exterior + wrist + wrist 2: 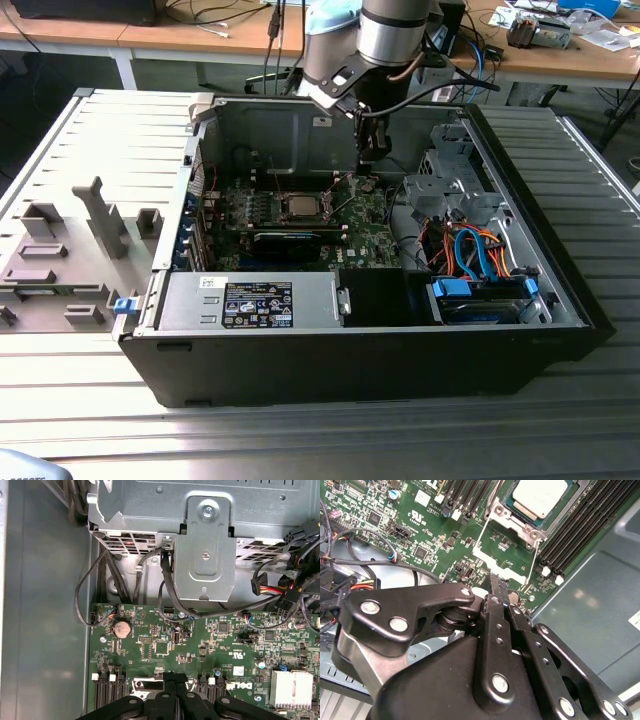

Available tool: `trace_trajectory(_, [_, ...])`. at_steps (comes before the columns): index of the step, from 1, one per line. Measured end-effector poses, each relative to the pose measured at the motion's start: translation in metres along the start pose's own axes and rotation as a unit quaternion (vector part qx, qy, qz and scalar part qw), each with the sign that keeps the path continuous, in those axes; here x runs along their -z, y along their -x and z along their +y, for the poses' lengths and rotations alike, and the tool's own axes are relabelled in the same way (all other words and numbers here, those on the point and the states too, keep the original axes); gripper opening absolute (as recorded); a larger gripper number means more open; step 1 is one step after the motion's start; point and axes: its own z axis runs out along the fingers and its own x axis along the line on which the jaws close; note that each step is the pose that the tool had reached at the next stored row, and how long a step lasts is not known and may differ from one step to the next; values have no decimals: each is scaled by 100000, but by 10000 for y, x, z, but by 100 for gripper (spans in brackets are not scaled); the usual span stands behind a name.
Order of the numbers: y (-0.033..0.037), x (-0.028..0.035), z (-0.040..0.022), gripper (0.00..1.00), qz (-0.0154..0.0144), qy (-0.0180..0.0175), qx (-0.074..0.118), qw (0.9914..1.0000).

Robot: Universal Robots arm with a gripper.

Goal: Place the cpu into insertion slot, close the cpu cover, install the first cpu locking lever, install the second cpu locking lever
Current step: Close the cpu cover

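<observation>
My claw (498, 584) is closed, its fingers pressed together with nothing between them. It hangs low over the green motherboard (420, 525) inside the open computer case (350, 370). The chip (540, 496) lies flat in its socket (522, 526), silver top up, near my fingertips but apart from them. A thin wire lever (479, 532) runs beside the socket.

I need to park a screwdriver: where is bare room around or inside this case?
Free: the ribbed table along the case's black wall, and the bare grey panel beside the motherboard. Crowded: the cables beside the drive cage, and the block-studded tray.
</observation>
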Motion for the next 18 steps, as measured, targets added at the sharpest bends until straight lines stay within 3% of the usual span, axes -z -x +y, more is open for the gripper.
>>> trace_trajectory(18, [-2,-43,64,11,-5,3,96,100000])
